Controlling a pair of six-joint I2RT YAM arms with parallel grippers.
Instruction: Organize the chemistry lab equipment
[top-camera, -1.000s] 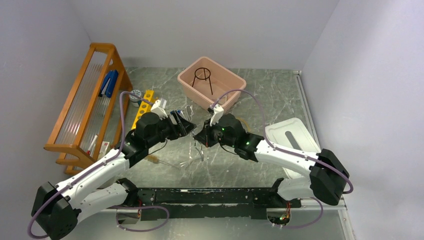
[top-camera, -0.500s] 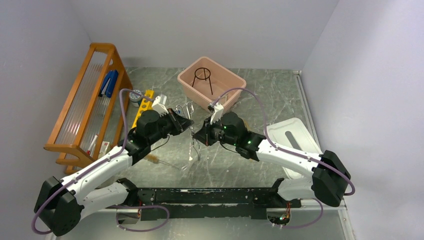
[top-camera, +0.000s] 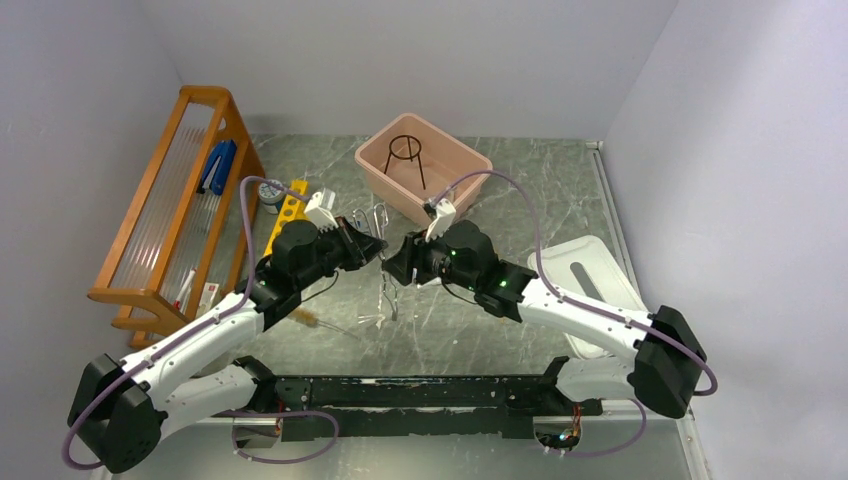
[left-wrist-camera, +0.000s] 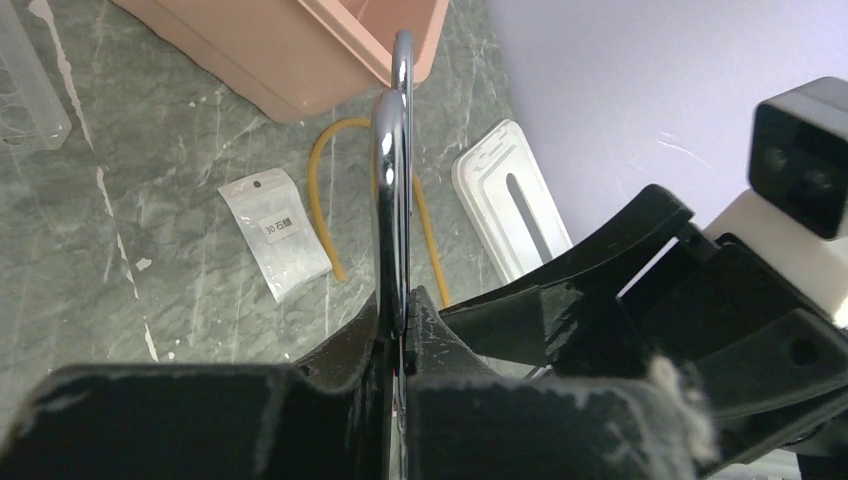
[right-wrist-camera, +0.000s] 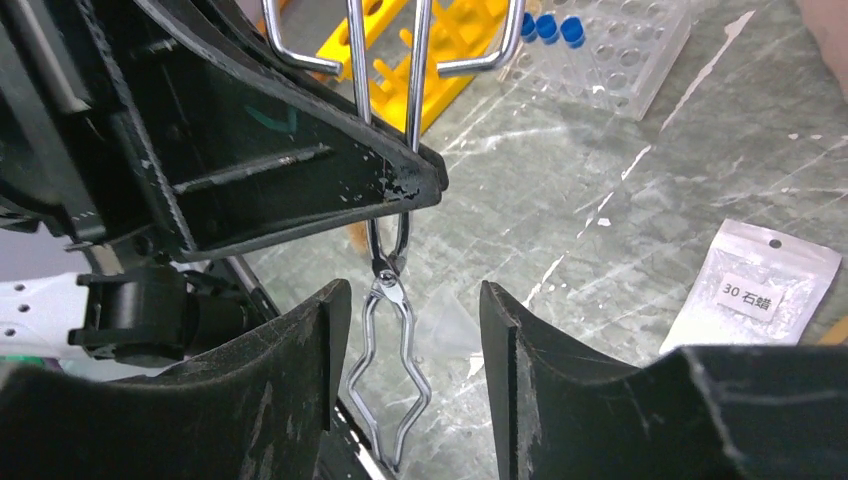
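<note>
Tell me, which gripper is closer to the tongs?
Left. The left gripper is shut on the tongs, pinching them just below the handle loops. The right gripper is open, facing their lower half, with no contact visible.

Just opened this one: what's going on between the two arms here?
The left gripper is clamped on the shafts of the metal tongs, with their handle loops pointing toward the pink tub. The right gripper faces it with its fingers spread open, the tongs' lower end lined up with the gap, and no grip on them. It looks like a handover being set up. The black wire tripod sits in the tub.
</note>
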